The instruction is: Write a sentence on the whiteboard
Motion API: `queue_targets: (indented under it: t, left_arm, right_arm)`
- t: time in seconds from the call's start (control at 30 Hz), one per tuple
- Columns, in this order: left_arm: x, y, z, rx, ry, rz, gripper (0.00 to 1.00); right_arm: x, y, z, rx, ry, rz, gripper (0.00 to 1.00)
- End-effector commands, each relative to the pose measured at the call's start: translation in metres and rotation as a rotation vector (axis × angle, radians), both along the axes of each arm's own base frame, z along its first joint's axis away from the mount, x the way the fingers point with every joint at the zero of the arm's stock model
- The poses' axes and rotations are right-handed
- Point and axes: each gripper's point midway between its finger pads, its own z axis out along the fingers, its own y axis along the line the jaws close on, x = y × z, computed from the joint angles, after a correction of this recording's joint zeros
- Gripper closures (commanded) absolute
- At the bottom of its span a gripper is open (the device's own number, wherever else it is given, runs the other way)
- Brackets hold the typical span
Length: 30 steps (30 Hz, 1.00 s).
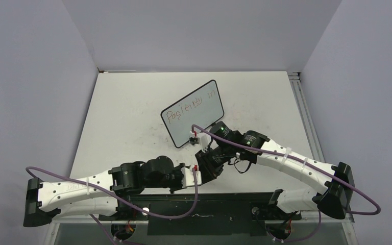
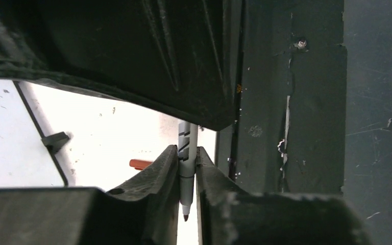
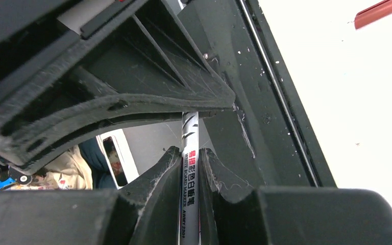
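Note:
The whiteboard (image 1: 193, 113) stands tilted at mid-table, black-framed, with a slanted line of reddish handwriting, the sentence (image 1: 190, 107), across its face. My two grippers meet just in front of it. My left gripper (image 1: 204, 171) is shut on a grey whiteboard marker (image 2: 187, 178), whose dark red tip is bare and sticks out past the fingers (image 2: 161, 173). My right gripper (image 1: 211, 154) is shut on the same marker's printed barrel (image 3: 190, 173). The marker's red cap (image 2: 140, 164) lies off, near the board's lower edge, and also shows in the right wrist view (image 3: 383, 13).
The white tabletop (image 1: 127, 117) is smudged and walled on the left, back and right. One black foot of the board (image 2: 56, 141) shows in the left wrist view. A black rail (image 1: 224, 204) runs along the near edge between the arm bases.

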Motion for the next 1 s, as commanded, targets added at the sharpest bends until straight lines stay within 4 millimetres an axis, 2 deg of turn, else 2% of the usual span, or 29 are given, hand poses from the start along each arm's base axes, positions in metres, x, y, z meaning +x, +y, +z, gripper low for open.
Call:
queue_targets:
  t: [0.0, 0.03, 0.1, 0.3, 0.4, 0.6, 0.97]
  left_arm:
    - [-0.006, -0.019, 0.029, -0.103, 0.031, -0.012, 0.95]
    - [-0.005, -0.018, 0.028, -0.099, 0.030, 0.000, 1.00]
    - [-0.001, -0.016, 0.028, -0.108, 0.026, 0.025, 1.00]
    - [0.008, -0.008, 0.032, -0.157, 0.043, 0.076, 1.00]
    - [0.011, -0.008, 0.032, -0.156, 0.055, 0.077, 1.00]
    - [0.017, -0.005, 0.036, -0.174, 0.072, 0.080, 1.00]
    - [0.018, -0.003, 0.034, -0.162, 0.072, 0.081, 1.00]
  right_arm:
    - [0.025, 0.017, 0.034, 0.112, -0.142, -0.068, 0.94]
    - [0.028, 0.016, 0.036, 0.114, -0.158, -0.085, 0.93]
    - [0.035, 0.015, 0.042, 0.126, -0.187, -0.132, 0.88]
    - [0.044, 0.004, 0.061, 0.210, -0.236, -0.209, 0.51]
    - [0.044, -0.001, 0.065, 0.230, -0.239, -0.224, 0.43]
    - [0.036, 0.000, 0.067, 0.259, -0.209, -0.203, 0.41]
    - [0.029, 0.009, 0.068, 0.295, -0.184, -0.165, 0.62]
